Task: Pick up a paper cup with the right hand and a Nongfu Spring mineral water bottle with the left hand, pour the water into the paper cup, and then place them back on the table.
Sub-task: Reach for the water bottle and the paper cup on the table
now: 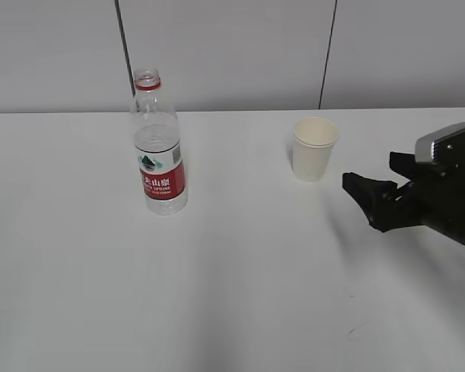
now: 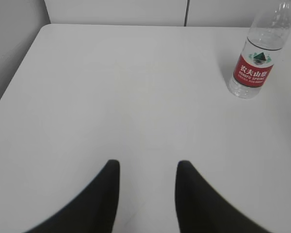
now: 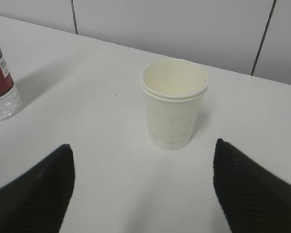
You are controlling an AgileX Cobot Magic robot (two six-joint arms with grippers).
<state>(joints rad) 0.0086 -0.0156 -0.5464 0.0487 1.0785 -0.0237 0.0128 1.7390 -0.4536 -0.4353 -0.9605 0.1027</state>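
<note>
**Cup and bottle stand free on the table, both tools empty**

The paper cup (image 1: 315, 149) stands upright on the white table (image 1: 232, 294), right of centre and toward the far edge, near the grey panelled wall (image 1: 232, 46). Its rolled rim shows a second rim line just below (clearest in the right wrist view), and nothing touches it.

The right hand's tool (image 1: 376, 194) sits low on the right of the exterior view, near the cup but apart from it, with its tips pointing toward the cup. In the right wrist view its two dark fingers (image 3: 36, 191) are spread wide, one at each lower corner, and the cup stands beyond the gap between them. This tool is released and grasps nothing.

The Nongfu Spring mineral water bottle (image 1: 159, 147) stands upright on the left half of the table, well apart from the cup. Its cap is off, its red neck ring is exposed, and the water (image 1: 156, 139) fills much of it.

The left hand's tool (image 2: 148, 167) appears only in its own wrist view. Its fingers (image 2: 109, 194) are parted with bare table between them, holding nothing, and the bottle is well away at the upper right.
</note>
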